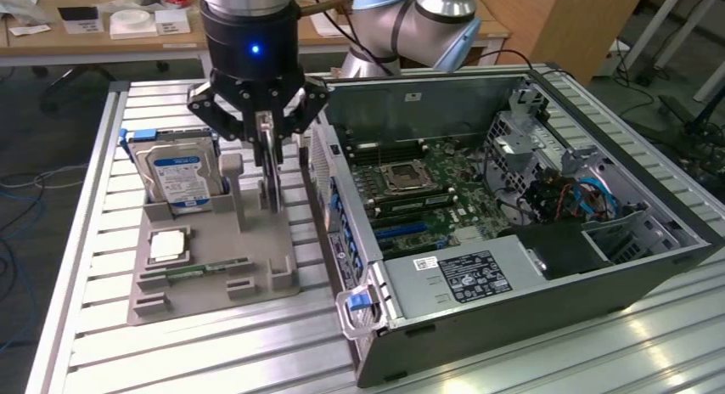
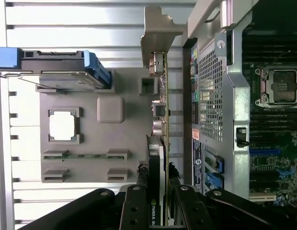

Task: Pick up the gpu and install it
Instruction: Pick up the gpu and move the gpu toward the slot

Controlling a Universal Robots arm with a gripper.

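The gpu (image 1: pixel 275 188) is a thin card standing on edge over the grey fixture tray (image 1: pixel 263 271), just beside the open computer case (image 1: pixel 634 258). My gripper (image 1: pixel 268 146) comes down from above and is shut on the card's upper edge. In the wrist view the gpu (image 2: pixel 156 158) runs edge-on away from the gripper (image 2: pixel 158 194), with one finger (image 2: pixel 142 189) on either side and its metal bracket (image 2: pixel 158 28) at the far end. Whether its lower edge still sits in the tray's slot, I cannot tell.
On the tray stand a silver hard drive with a blue label (image 1: pixel 182 177), a processor chip (image 1: pixel 168 244) and a green memory stick (image 1: pixel 210 267). The case lies on its side with the motherboard (image 1: pixel 436 186) and its blue slots (image 1: pixel 402 233) exposed. All rests on a slatted aluminium table (image 1: pixel 170 360).
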